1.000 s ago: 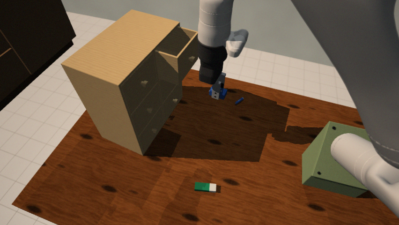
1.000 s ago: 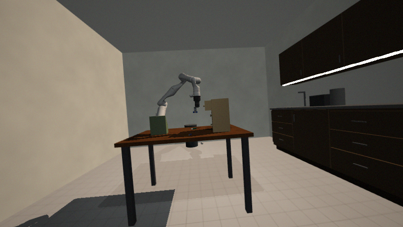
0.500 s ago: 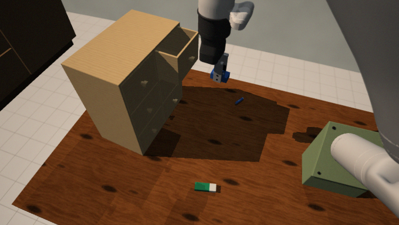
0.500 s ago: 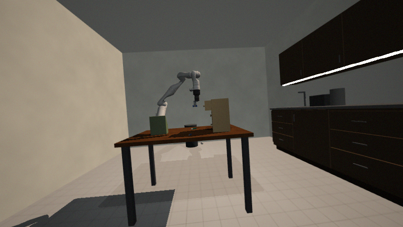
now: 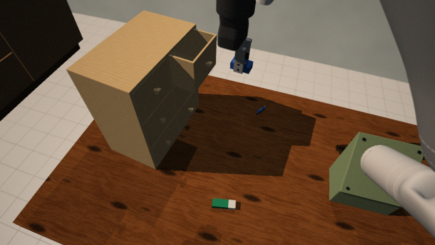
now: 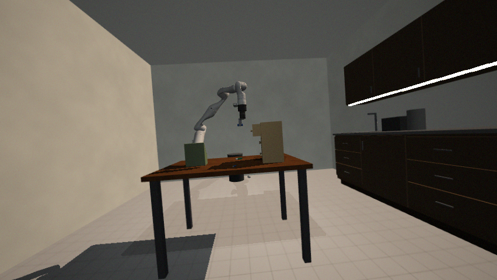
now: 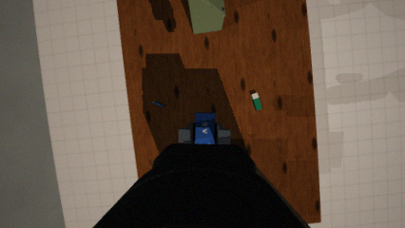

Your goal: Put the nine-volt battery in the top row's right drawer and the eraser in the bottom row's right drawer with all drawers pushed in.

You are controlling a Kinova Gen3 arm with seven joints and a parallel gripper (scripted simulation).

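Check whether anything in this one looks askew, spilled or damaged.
Nothing looks damaged or spilled. Only the top right drawer of the chest breaks the line, pulled out but roughly level. That seems intended, since the claw holds the battery in the air.

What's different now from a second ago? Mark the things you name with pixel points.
The gripper (image 5: 242,65) (image 6: 240,123) (image 7: 204,129) has risen higher above the table, carrying the blue block (image 5: 250,66) (image 7: 204,135) between its fingers. Nothing was newly grasped or let go. The chest (image 5: 130,51) (image 6: 272,142), its open top drawer (image 5: 205,65) (image 6: 256,130), the green-and-white eraser (image 5: 223,203) (image 7: 257,102) and the small blue cylinder (image 5: 260,109) (image 7: 158,104) stayed put.
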